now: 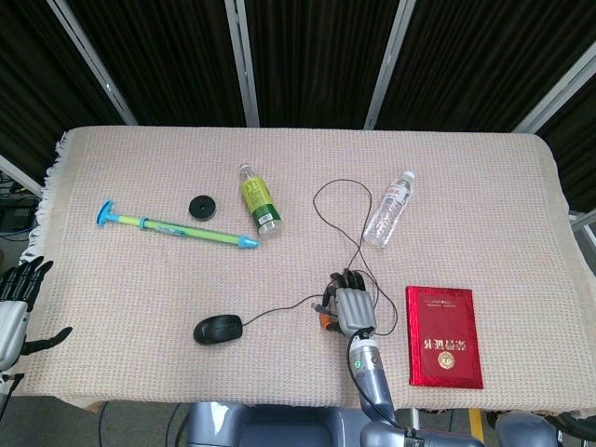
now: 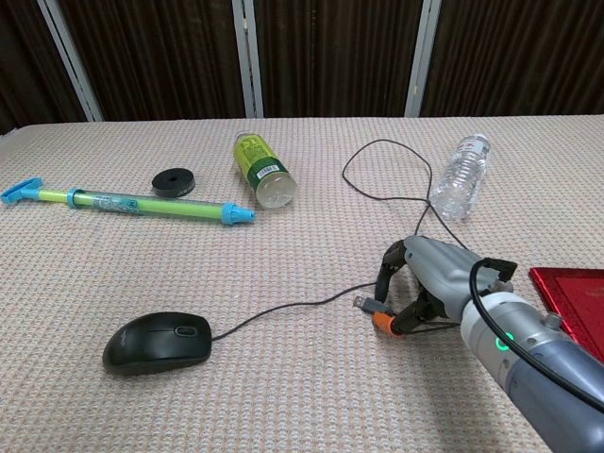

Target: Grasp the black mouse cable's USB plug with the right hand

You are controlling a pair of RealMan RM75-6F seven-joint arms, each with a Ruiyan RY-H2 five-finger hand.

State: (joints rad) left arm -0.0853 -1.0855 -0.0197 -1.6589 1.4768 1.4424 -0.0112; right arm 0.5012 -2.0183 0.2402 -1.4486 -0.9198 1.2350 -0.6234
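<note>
A black mouse point(image 2: 158, 342) point(image 1: 218, 329) lies on the beige cloth at front left. Its thin cable point(image 2: 283, 310) runs right to the USB plug point(image 2: 363, 304) point(image 1: 318, 306), which lies flat on the cloth. My right hand point(image 2: 425, 283) point(image 1: 349, 305) arches over the plug's cable end, palm down. Its fingers point(image 2: 385, 274) curl down just above the plug and its orange-tipped thumb point(image 2: 384, 323) sits just in front of it. A gap still shows between them, and the plug is not lifted. My left hand point(image 1: 14, 303) hangs off the table's left edge with its fingers spread, holding nothing.
A red booklet point(image 1: 444, 335) point(image 2: 571, 302) lies just right of the right hand. Behind it are a clear water bottle point(image 2: 461, 187) and a loop of cable point(image 2: 377, 193). Further left lie a green bottle point(image 2: 261, 170), a black disc point(image 2: 173, 181) and a blue-green pump point(image 2: 132, 205).
</note>
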